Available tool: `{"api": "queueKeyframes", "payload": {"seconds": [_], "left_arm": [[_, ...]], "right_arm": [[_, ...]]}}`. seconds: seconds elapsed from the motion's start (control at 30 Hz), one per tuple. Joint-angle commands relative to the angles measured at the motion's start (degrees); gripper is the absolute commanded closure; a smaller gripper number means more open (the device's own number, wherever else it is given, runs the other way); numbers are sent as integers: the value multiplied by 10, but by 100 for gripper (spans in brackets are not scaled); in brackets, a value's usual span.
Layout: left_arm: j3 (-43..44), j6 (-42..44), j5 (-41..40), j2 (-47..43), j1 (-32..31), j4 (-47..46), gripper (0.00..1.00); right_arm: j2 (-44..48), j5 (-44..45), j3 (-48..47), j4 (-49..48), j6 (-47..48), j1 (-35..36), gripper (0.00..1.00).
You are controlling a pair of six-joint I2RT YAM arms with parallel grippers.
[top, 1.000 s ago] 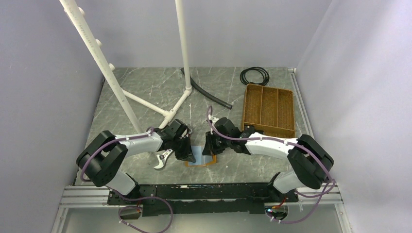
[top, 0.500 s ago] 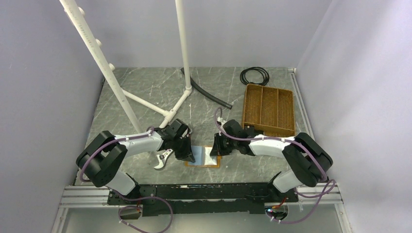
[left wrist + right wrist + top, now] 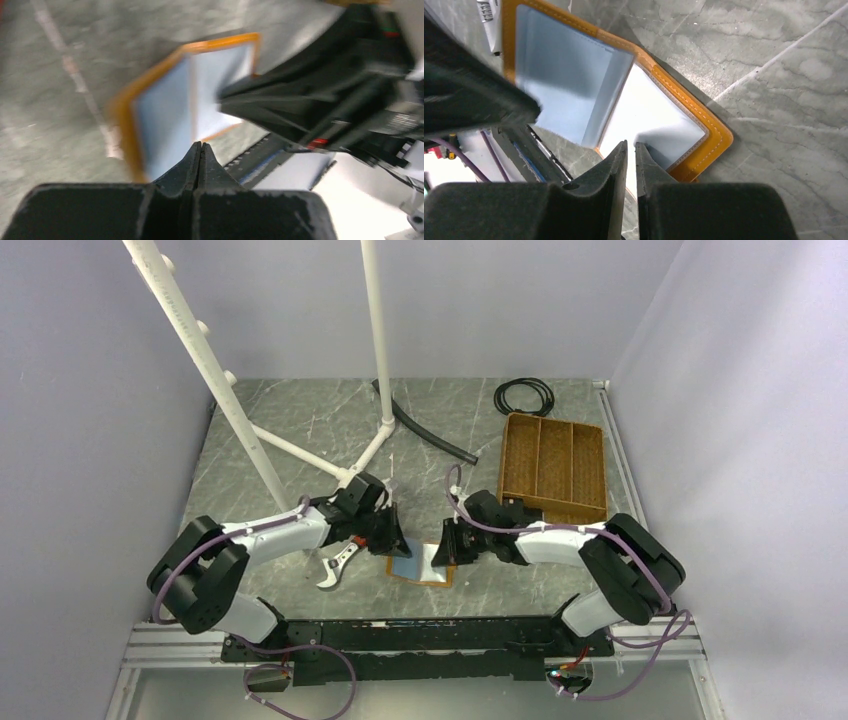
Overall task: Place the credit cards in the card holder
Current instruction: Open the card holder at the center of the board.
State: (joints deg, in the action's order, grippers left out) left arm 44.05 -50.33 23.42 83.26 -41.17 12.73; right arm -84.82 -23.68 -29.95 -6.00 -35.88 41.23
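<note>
- The card holder (image 3: 418, 568) lies open on the grey table (image 3: 310, 415), just beyond the arm bases, with its bluish panels facing up. A wrench (image 3: 335, 568) lies just to its left.
- The left gripper (image 3: 201, 145) has its jaws pressed together on nothing, and its tips are at the holder's left edge.
- The right gripper (image 3: 631, 144) hangs over the holder's right panel. Its jaws are a narrow slit apart, with nothing seen between them.
- A brown divided tray (image 3: 553, 468) stands farther back on the right.

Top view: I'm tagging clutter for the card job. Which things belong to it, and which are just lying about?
Job: card holder, open; left gripper and right gripper, both at it. No credit cards clearly visible.
Lying about: brown divided tray, black cable coil, black hose, white pipe frame, wrench.
</note>
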Motion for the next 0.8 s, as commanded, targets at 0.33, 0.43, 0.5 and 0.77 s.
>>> {"api": "queueKeyframes", "payload": {"seconds": [0.33,0.43,0.5,0.77], "left_arm": [[-71,17,-63,-6,24,21,100],[-64,26,-66,-12,23,32,100],[-71,26,-67,-16,22,27,100],[-105,31,-70,-12,22,17,100]], "right_arm": [[22,46,-92,109,43,32,86],[36,17,-91,84,22,31,83],[32,9,-64,55,8,24,81],[-31,29,22,-13,-18,-4,83]]}}
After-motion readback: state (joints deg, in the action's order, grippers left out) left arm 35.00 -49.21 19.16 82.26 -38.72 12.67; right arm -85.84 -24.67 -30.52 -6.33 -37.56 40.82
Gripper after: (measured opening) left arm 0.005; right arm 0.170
